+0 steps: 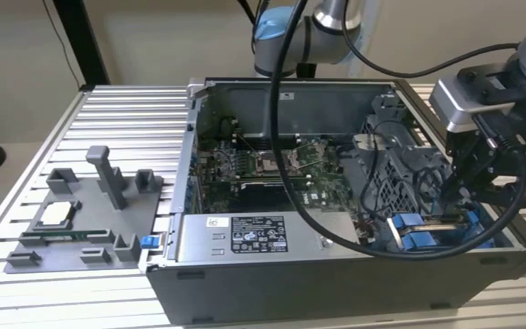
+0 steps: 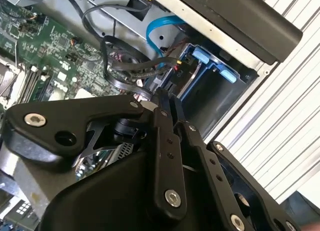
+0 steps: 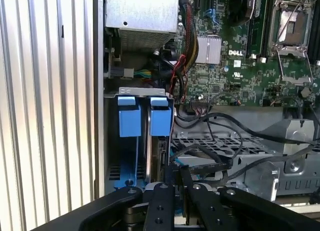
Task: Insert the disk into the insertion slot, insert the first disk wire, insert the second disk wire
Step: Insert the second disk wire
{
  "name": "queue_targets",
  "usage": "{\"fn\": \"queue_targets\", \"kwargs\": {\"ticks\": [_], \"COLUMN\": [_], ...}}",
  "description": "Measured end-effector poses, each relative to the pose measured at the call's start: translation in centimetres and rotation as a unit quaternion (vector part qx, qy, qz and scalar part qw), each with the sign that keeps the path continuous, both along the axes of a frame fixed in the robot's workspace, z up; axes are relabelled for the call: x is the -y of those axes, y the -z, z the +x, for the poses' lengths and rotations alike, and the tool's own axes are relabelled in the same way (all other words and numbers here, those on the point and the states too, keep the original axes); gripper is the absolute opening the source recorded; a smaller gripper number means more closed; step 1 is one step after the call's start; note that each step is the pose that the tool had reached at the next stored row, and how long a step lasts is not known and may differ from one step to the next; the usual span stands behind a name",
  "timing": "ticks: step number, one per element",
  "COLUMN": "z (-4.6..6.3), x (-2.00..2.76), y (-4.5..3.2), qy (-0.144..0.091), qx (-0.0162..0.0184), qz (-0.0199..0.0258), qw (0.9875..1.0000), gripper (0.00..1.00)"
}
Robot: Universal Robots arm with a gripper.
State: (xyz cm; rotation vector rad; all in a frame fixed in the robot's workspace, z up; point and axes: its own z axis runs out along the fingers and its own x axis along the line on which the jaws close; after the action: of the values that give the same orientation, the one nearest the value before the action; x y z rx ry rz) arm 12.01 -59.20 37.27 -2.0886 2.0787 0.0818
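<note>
The gripper (image 1: pixel 452 205) hangs in the case's (image 1: pixel 336 288) front corner, over the slot (image 3: pixel 145 141). Its fingers (image 3: pixel 165 191) are pinched narrow, just beside the blue tabs (image 3: pixel 161 116); whether they hold a wire, I cannot tell.

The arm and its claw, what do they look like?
The arm is silver-grey with a light blue joint cap, and thick black cables loop down from it. The claw is matt black, built of flat linked bars with silver screw heads, under a grey wrist block.
</note>
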Motion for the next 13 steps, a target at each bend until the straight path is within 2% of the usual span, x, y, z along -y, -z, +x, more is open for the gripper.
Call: {"fn": "queue_targets", "kwargs": {"ticks": [5, 9, 13], "z": [-0.1, -0.3, -0.3], "x": [-0.03, -0.02, -0.03], "y": [0.67, 0.84, 1.21], "qy": [0.002, 0.002, 0.002], "qx": [0.0, 0.0, 0.0], "qz": [-0.0012, -0.0017, -0.0055], "qw": [1.0, 1.0, 1.0], "gripper": [0.0, 0.0, 0.0]}}
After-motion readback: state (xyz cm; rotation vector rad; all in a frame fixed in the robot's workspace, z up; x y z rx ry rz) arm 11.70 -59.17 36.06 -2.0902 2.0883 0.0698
